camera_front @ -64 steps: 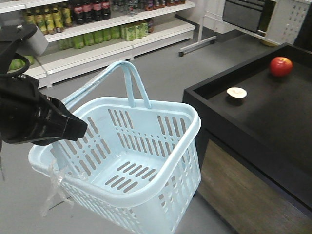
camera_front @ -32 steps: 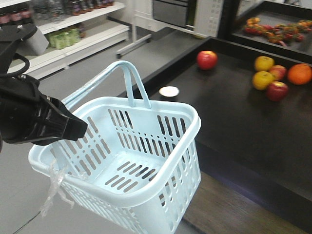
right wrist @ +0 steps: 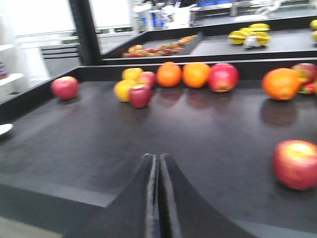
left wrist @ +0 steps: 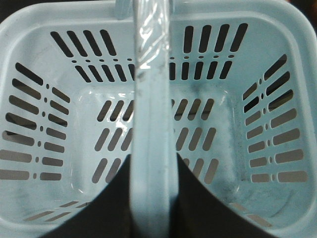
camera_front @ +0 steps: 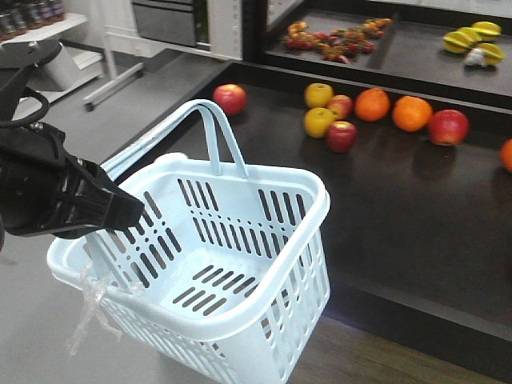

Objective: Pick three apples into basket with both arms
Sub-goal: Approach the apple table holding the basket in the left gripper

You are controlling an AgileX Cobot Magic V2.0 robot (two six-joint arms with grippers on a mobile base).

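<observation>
Pale blue-white plastic basket (camera_front: 314, 210), slotted sides, hoop handles raised, clear plastic scrap (camera_front: 90, 308) on the near-left corner, nothing inside. It hung in the air just beside the near edge of the black counter (camera_front: 416, 224).

The left gripper (camera_front: 128, 210) carried it. In the left wrist view a handle (left wrist: 151, 114) ran between the black fingers (left wrist: 111, 206), jaws clenched on it. The right gripper (right wrist: 158, 158) hovered over the near counter, fingers pressed together, holding nothing.

All the apples lay on the counter. The lone apple (camera_front: 230, 98) sat at the far left. The cluster apple (camera_front: 342, 136) was just beside a yellow fruit (camera_front: 319, 122). The right apple (camera_front: 448, 126) was just beside an orange (camera_front: 412, 113). A paler apple (camera_front: 342, 105) sat behind the cluster. The right wrist view showed 2 more, the near apple (right wrist: 296, 163), blurred, and one behind the orange at the far right.

Against 0.5 s ago the front view had swung. The lone apple went from upper centre to upper left and the cluster slid toward centre. The small white dish was now mostly hidden behind the basket rim. The bottle shelf (camera_front: 28, 16) was nearly out at the top left. The basket and left gripper kept the same spot in frame.

Behind the counter was a second bin (camera_front: 336, 38) of small mixed fruit. In the front view the raised handle crossed the counter's left end, just below the lone apple.
</observation>
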